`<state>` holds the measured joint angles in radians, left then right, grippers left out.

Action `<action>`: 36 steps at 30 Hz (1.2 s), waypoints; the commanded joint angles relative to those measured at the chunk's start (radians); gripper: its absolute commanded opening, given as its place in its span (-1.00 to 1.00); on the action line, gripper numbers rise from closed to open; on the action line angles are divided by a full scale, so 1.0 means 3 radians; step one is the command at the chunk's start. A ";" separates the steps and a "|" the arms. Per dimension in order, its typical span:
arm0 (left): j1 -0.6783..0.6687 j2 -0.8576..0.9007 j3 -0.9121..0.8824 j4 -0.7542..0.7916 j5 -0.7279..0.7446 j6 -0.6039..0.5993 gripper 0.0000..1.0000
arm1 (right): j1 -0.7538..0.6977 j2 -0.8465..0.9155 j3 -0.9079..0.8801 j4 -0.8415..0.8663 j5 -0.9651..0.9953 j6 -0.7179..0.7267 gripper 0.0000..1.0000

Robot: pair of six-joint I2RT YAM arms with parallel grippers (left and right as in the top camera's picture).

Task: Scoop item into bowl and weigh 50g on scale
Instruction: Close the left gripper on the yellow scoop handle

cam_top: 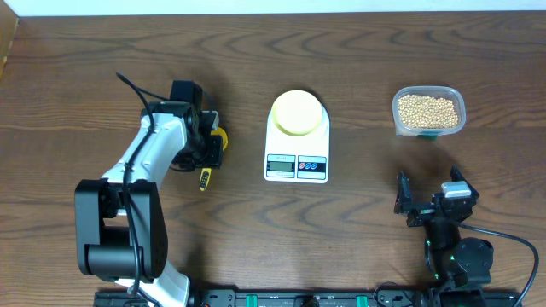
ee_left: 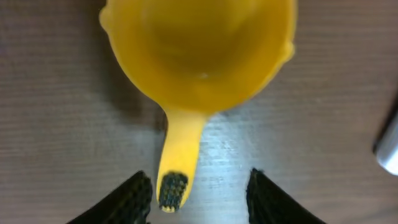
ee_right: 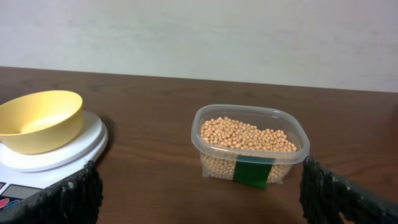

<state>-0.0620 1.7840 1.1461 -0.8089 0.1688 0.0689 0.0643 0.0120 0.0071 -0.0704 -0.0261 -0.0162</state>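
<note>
The pale-yellow bowl sits empty on the white scale at the table's middle; both show in the right wrist view, bowl and scale. The tan beans fill a clear tub at the back right. A yellow scoop lies on the table left of the scale. My left gripper is open just above it, with the handle's end between the fingers, close to the left one. In the overhead view it covers most of the scoop. My right gripper is open and empty, raised near the front right.
The dark wooden table runs to a pale wall at the back. A pale grey edge shows at the right of the left wrist view. The left arm's base stands at the front left.
</note>
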 commanded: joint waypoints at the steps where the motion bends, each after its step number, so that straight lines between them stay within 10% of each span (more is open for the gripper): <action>1: -0.0004 0.0046 -0.0186 0.0097 -0.0093 -0.0010 0.10 | -0.0006 -0.0020 -0.0006 -0.0011 0.0003 -0.0050 0.98; 6: -0.0004 0.0046 -0.0418 0.0380 -0.0093 -0.0011 0.15 | -0.0006 -0.0020 -0.0006 -0.0011 0.0003 -0.0051 0.99; 13: -0.0004 0.0046 -0.0571 0.0562 -0.0066 -0.0011 0.99 | -0.0006 -0.0020 -0.0006 -0.0011 0.0003 -0.0051 0.98; 21: -0.0004 0.0046 -0.0580 0.0811 0.0415 -0.0011 0.99 | -0.0006 -0.0020 -0.0006 -0.0011 0.0003 -0.0050 0.98; 24: -0.0004 0.0046 -0.0580 0.0865 0.0431 -0.0010 0.45 | -0.0006 -0.0020 -0.0006 -0.0011 0.0003 -0.0051 0.99; 36: -0.0004 0.0046 -0.0580 0.1189 0.0387 -0.0013 0.19 | -0.0006 -0.0020 -0.0006 -0.0011 0.0003 -0.0051 0.99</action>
<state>-0.0616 1.7786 0.9886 -0.4603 0.2798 0.0631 0.0643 0.0120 0.0071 -0.0700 -0.0261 -0.0162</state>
